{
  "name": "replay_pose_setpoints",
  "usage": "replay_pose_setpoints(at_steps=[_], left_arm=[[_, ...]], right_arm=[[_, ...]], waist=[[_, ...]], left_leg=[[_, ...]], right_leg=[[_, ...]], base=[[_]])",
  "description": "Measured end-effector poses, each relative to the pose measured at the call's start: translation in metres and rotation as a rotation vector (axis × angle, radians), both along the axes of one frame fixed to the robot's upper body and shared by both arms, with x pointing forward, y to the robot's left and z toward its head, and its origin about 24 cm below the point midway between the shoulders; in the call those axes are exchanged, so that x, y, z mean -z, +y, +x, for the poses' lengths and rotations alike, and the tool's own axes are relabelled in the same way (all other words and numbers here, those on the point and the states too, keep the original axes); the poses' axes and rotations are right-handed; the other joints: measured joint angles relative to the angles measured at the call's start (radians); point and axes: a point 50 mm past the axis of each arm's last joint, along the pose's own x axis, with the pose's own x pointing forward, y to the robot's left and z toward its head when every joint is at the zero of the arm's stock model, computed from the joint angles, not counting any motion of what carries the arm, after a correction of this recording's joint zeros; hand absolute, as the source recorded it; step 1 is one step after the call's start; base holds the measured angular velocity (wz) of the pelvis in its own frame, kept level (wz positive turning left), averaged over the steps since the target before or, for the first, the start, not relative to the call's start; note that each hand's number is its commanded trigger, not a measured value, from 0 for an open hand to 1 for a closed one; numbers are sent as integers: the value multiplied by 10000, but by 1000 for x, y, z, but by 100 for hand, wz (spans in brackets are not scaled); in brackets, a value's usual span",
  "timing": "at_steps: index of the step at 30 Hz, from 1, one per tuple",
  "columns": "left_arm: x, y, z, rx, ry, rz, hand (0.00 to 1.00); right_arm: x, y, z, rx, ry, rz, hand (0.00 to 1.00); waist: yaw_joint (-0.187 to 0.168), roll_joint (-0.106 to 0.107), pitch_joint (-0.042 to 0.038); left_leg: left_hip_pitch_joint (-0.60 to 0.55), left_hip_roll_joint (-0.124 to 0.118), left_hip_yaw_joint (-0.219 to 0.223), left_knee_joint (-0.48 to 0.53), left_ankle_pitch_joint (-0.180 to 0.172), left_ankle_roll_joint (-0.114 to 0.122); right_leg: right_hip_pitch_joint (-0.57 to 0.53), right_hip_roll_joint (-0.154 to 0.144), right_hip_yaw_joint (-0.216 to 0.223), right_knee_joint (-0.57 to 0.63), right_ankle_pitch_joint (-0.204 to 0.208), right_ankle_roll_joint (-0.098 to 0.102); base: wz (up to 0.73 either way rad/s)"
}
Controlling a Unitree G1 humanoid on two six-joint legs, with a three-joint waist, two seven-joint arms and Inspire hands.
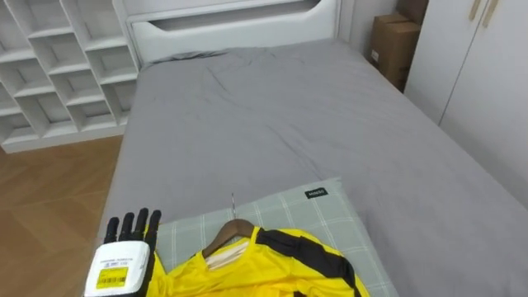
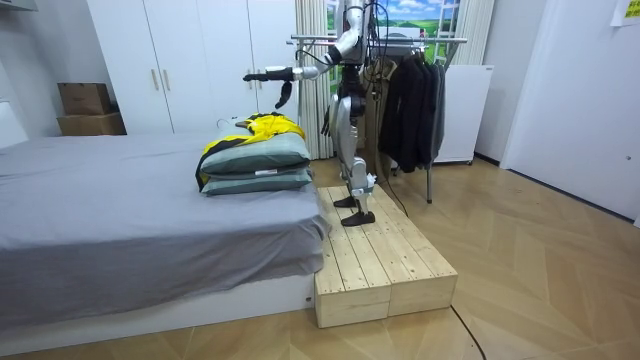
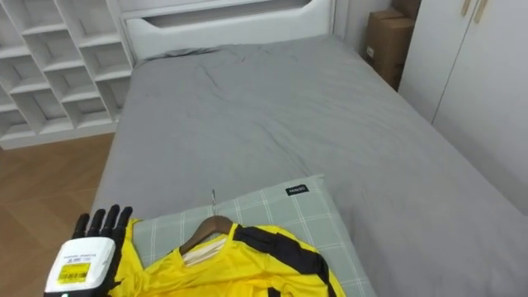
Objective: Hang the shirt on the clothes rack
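Currently the left robot hand (image 1: 132,235), fingers straight and empty, hovers at lower left by the edge of the yellow shirt (image 1: 272,268) on its wooden hanger (image 1: 231,235) atop the checked pillow (image 1: 318,214); grabbing cloth rather than hanger would likely pull the shirt off

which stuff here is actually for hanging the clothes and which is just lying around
For the job: yellow and black shirt; wooden hanger inside it; metal clothes rack behind the robot; open left hand beside the shirt.
Just lying about: green checked pillows; grey bed; brown cardboard boxes; white cubby shelves; dark clothes already on the rack.
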Motion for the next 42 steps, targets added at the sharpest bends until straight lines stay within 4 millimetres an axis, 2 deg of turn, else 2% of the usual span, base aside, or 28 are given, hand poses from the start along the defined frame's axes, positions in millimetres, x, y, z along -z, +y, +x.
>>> replay_pose_setpoints(at_steps=[4, 6, 8, 14, 22, 28, 30, 35, 37, 42], left_arm=[[-14, -5, 20, 230, -506, -15, 0], [-25, -9, 34, 397, -960, -66, 0], [-31, -11, 40, 493, -1185, -89, 0], [-35, -14, 44, 684, -1368, -164, 0], [-44, -16, 54, 739, -1693, -667, 0], [-55, -12, 72, 419, -2031, -2022, 0], [-56, -9, 75, 133, -2056, -2575, 0], [-62, -4, 87, -462, -2134, -3808, 0], [-67, -2, 93, -609, -2219, -4217, 0], [-73, 5, 100, -986, -2108, -5150, 0]], right_arm=[[-1, -1, 2, 24, -68, -29, 0], [-2, -3, 6, 13, -130, -156, 0], [-2, -4, 5, 26, -116, -197, 0], [-2, -6, 5, 27, -104, -244, 0], [-2, -5, 6, -152, -112, -279, 0], [-3, -7, 8, -258, -275, -700, 0], [-4, -8, 9, -244, -304, -780, 0], [-5, -5, 20, -669, -488, -792, 0], [-6, -5, 26, -776, -605, -816, 0], [-7, -3, 36, -1013, -760, -861, 0]], waist=[[-42, 39, 1], [-68, 101, 41], [-95, 126, 28], [-133, 151, 9], [-145, -35, 99], [-102, -56, 97], [-102, -53, 96], [-122, -135, 153], [-90, -174, 184], [-93, -236, 243]], left_leg=[[-126, 5, -12, 56, 0, 0], [-244, 2, -10, 100, 0, 2], [-319, 6, -3, 128, 0, 2], [-474, 14, 9, 153, 1, 3], [-660, 15, 13, 220, 2, 5], [-1121, 47, 156, 393, 2, 5], [-1343, 138, 265, 488, 2, 5], [-1884, 188, 334, 892, -9, 15], [-2148, 238, 523, 1100, -14, 19], [-2739, 278, 692, 1505, -46, 71]], right_leg=[[-91, -6, -13, 32, 15, 2], [-216, -12, 1, 102, 18, 1], [-305, -9, 19, 123, 18, 1], [-525, -2, 75, 133, 19, -2], [-699, -16, 70, 190, 21, -4], [-1287, -15, 188, 511, 21, -4], [-1578, -14, 219, 683, 21, -5], [-2123, -20, 290, 1059, 21, -7], [-2414, -21, 363, 1275, 18, -11], [-3103, -43, 514, 1786, -44, -102]], base=[[1], [0], [-2], [-2], [0], [-7], [-13], [-2], [-7], [-8]])
